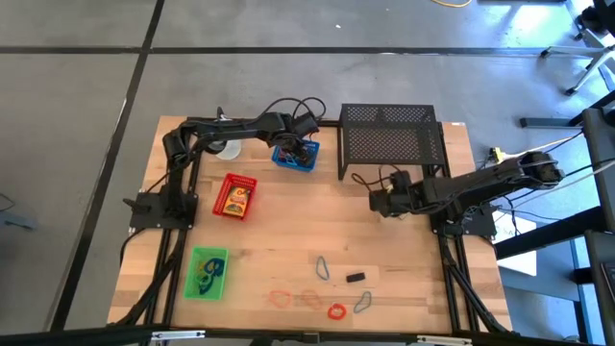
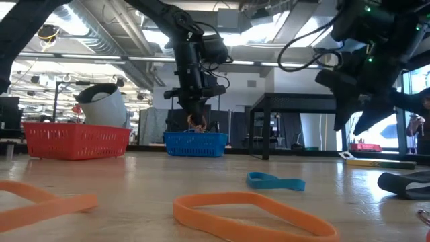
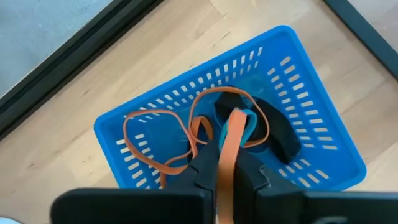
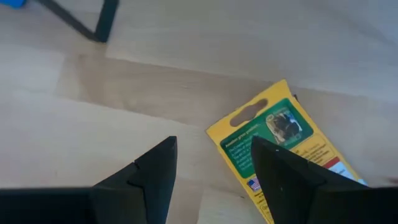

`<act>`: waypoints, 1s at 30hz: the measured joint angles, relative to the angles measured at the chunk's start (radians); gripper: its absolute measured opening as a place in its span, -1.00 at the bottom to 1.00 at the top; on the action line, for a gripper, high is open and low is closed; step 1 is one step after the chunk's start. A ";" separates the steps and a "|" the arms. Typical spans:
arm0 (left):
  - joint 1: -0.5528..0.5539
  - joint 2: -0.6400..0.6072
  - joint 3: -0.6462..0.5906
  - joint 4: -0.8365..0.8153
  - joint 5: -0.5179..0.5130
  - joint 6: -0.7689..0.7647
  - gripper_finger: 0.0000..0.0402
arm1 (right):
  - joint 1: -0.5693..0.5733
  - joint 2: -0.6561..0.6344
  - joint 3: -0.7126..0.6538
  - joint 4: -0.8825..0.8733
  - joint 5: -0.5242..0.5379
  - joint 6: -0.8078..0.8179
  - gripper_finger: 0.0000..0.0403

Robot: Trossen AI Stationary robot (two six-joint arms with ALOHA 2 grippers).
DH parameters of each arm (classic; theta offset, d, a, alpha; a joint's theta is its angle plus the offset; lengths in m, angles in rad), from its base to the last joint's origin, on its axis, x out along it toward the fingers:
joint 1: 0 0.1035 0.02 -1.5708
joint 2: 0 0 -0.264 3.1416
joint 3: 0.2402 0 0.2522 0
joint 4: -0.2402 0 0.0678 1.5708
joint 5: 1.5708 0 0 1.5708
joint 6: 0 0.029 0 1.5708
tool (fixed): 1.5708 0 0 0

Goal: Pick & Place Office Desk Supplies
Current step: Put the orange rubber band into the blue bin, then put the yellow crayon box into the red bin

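- Near edge of the table (image 1: 404, 250), middle: two loose orange bands (image 1: 280, 299), a red band (image 1: 335, 311) and a grey clip (image 1: 363, 303), lying flat and apart from each other.
- Just behind them: a blue band (image 1: 322, 268), an elongated loop with its long axis running roughly from near edge to far edge. Beside it is a small black band (image 1: 356, 277), lengthwise along the near edge.
- Near left corner: green tray (image 1: 208, 272), holding dark and blue pieces too small to tell.
- Left of centre: red tray (image 1: 235, 196), holding one yellow box (image 1: 234, 200) that lies flat with its long axis along the tray's.
- Right of centre: right gripper (image 4: 214, 146), above the table with its fingers spread apart and nothing between them. Below it a yellow packet (image 4: 283, 140) with a green panel lies flat on the wood.
- Far edge, middle: blue tray (image 3: 311, 155), slotted walls, holding looped orange bands and a blue-green one over a black piece.
- Left gripper (image 3: 225, 152): directly above the blue tray, fingers pinched on a held orange band (image 3: 229, 140) that hangs into it.
- Far edge, right of the blue tray: black mesh rack (image 1: 389, 139). A white cup (image 1: 228, 147) stands to the tray's left.
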 joint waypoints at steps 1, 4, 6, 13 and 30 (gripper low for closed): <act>0.000 0.000 0.000 0.000 -0.001 0.000 -0.88 | 0.000 0.000 -0.007 0.004 0.002 0.026 0.03; 0.000 0.000 0.000 0.000 0.003 0.000 -0.77 | 0.000 0.001 -0.025 0.007 0.019 0.093 0.03; 0.000 0.000 0.000 0.000 0.013 -0.001 -0.69 | 0.000 0.001 -0.040 0.021 0.027 0.126 0.03; 0.000 -0.001 0.000 0.000 0.024 -0.004 -0.42 | 0.000 0.012 -0.074 0.096 0.054 0.147 0.03; -0.005 -0.175 0.000 0.001 0.089 -0.015 -0.44 | 0.000 0.232 -0.074 0.174 0.126 0.274 0.03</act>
